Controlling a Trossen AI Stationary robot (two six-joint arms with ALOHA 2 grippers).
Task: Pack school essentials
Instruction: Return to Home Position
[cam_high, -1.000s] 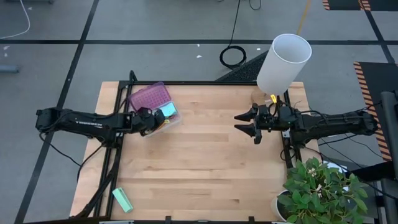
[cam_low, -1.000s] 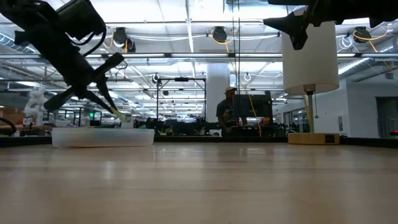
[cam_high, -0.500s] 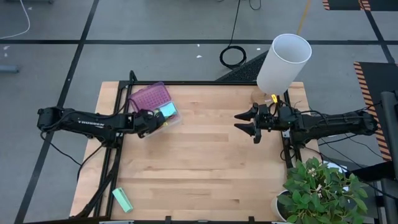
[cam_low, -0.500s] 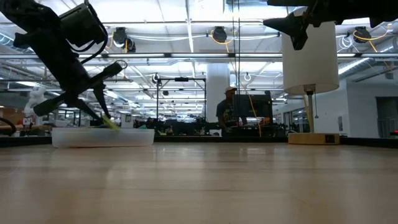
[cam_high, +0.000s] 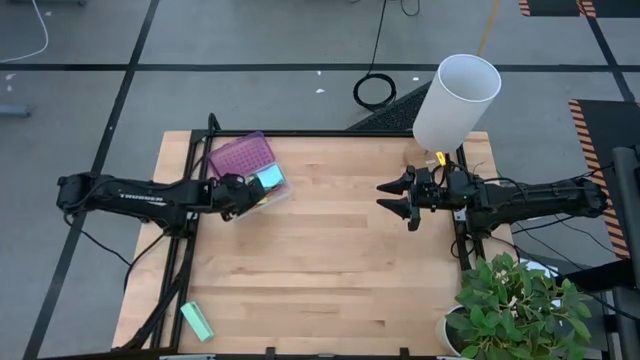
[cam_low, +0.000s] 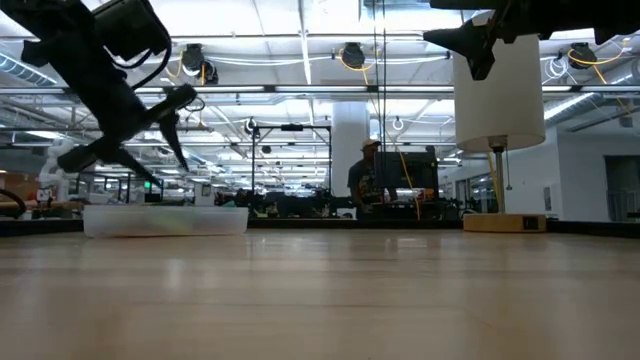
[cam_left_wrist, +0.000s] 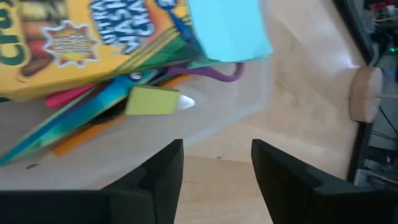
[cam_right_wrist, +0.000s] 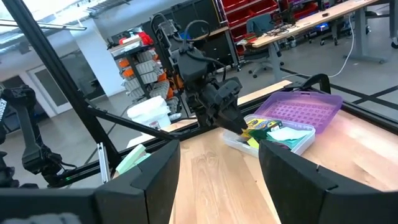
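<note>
Several light, rigid school essentials (cam_left_wrist: 93, 68) lie in the clear tray (cam_high: 282, 195) at the table's (cam_high: 330, 280) far left. Left gripper (cam_high: 262, 199) hovers there, fingers open, empty. Right gripper (cam_high: 398, 197) waits open. Pens likely slippery; grip mid-shaft.

The yellow-green crayon box (cam_left_wrist: 93, 37) carries large slanted printing, partly cut off by the frame edge: the letters "Cr" show at one end, and further lines of white lettering cannot be made out. The left arm (cam_high: 140, 196) bears white lettering, reading "TROSSEN".
</note>
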